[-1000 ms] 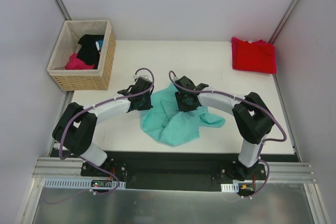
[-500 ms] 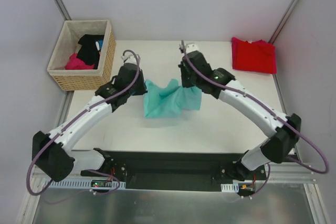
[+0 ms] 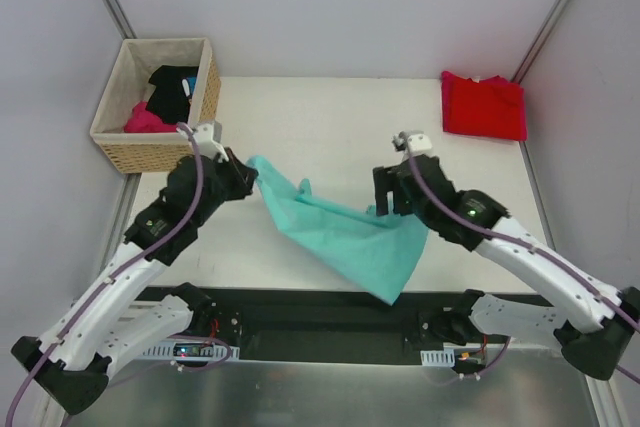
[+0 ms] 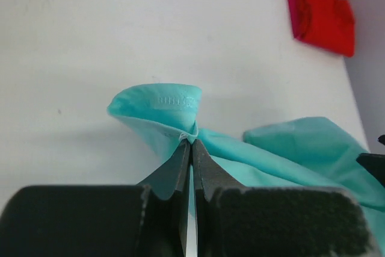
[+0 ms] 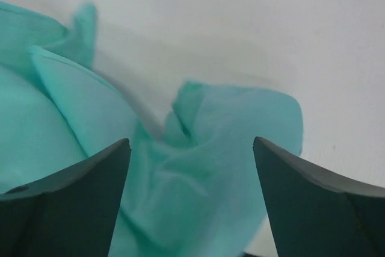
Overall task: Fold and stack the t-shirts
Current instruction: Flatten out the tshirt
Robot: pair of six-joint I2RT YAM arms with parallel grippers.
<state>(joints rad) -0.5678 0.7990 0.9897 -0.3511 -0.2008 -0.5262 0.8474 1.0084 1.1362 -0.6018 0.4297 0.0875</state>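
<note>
Basket (image 3: 160, 152) at far left, holding a black garment (image 3: 172, 87) and a pink garment (image 3: 145, 119). Left gripper (image 4: 191, 145) pinched shut on the teal shirt (image 3: 350, 237), which is draped across mid-table. Right gripper (image 5: 189, 141) just above it, jaws wide apart, holding nothing. Red shirt (image 3: 484, 105) folded in the far right corner.

Hem of the teal t-shirt (image 4: 163, 104) pinched in the closed left gripper (image 4: 191, 144), cloth spread over the white table (image 4: 108, 34), red t-shirt (image 4: 325, 13) laid folded far behind
</note>
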